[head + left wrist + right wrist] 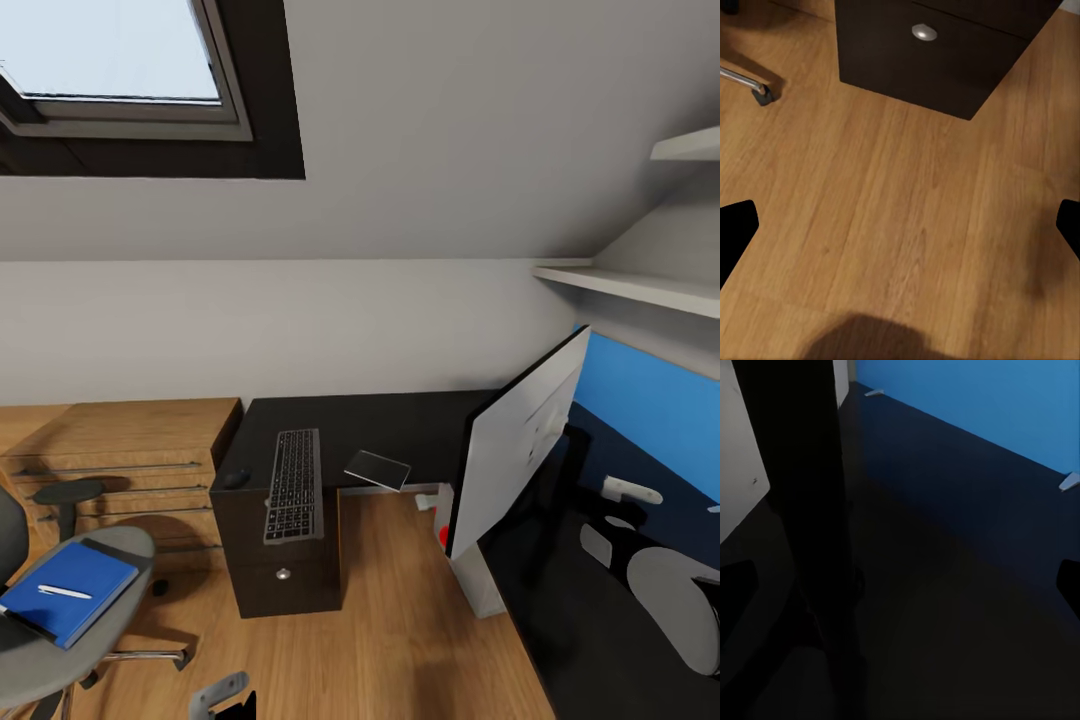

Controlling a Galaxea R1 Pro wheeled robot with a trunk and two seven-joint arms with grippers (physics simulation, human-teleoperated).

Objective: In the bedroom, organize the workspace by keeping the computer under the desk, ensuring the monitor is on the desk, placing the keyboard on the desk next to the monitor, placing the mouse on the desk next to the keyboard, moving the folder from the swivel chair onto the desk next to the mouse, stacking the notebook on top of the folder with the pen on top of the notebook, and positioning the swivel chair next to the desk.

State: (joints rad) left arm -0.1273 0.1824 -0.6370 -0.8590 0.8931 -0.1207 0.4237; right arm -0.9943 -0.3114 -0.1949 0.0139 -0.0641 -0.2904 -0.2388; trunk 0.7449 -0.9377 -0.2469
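Left to right: pen (65,592) on folder (68,590) on the swivel chair (60,640); keyboard (294,485), notebook (378,469), monitor (515,445) on the desk (400,425). My left gripper (900,232) and right gripper (900,585) spread wide, fingertips cropped

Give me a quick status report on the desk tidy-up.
Left gripper open over bare floor, right gripper open by the monitor stand. Bright blue folder with white pen on the grey chair seat. Nothing blocking.

The right arm (668,590) is built of rounded pale grey shells over glossy black links; the left arm (222,694) shows a light grey curved casing above a black part; wrist views show plain black fingertips (735,229) — matte, unmarked.
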